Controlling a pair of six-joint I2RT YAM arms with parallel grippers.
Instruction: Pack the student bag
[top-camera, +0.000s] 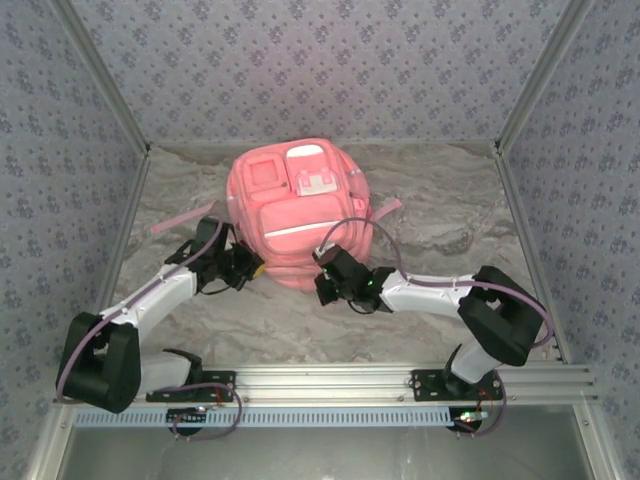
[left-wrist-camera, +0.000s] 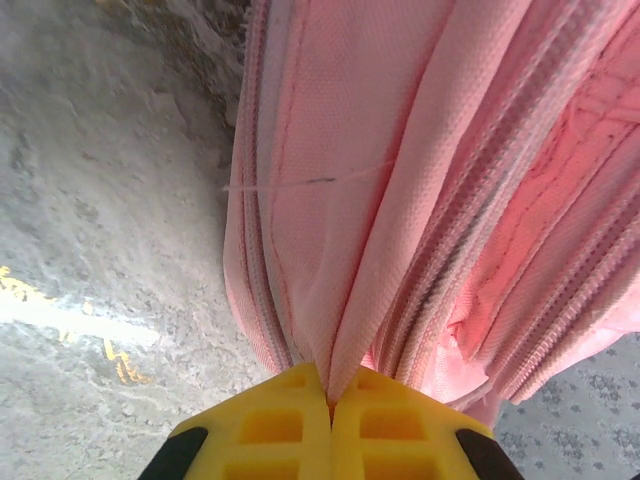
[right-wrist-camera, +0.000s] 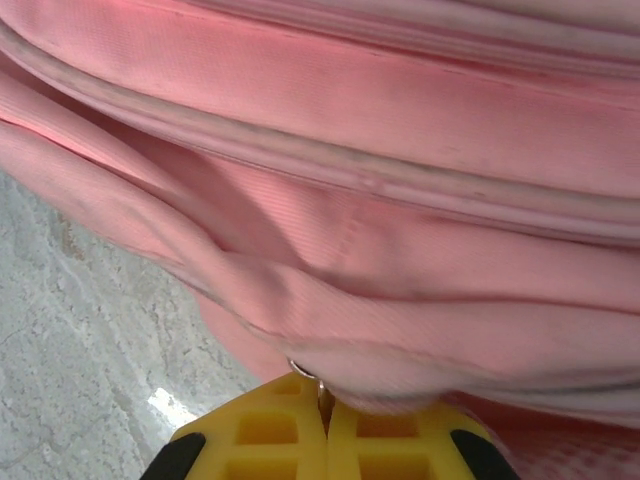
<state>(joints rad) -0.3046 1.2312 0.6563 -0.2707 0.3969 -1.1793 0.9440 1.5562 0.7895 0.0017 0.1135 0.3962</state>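
Left tool (left-wrist-camera: 330, 393) is pinched together on a fold of the bag (top-camera: 297, 215), right beside a zipper line (left-wrist-camera: 262, 250) on its left side. Right tool (right-wrist-camera: 323, 395) is squeezed together on the bag's near edge. There's a bit of metal (right-wrist-camera: 300, 368) peeking out at its tips, maybe a zipper pull, can't say for sure.

The bag lies pockets-up in the middle of the surface (top-camera: 440, 230), a bit toward the far side, with a strap (top-camera: 178, 222) trailing out to the left.

Handling-wise, my guess is it's soft and floppy and probably pretty light, since it looks fairly flat. The cloth bunches and creases wherever it's pinched, so tugging one spot will likely just drag fabric instead of moving the whole thing. The woven cloth shouldn't be slippery though. I'd grab the thick bits: seams, zipper tape or the straps. One hold on each side should keep any opening taut.
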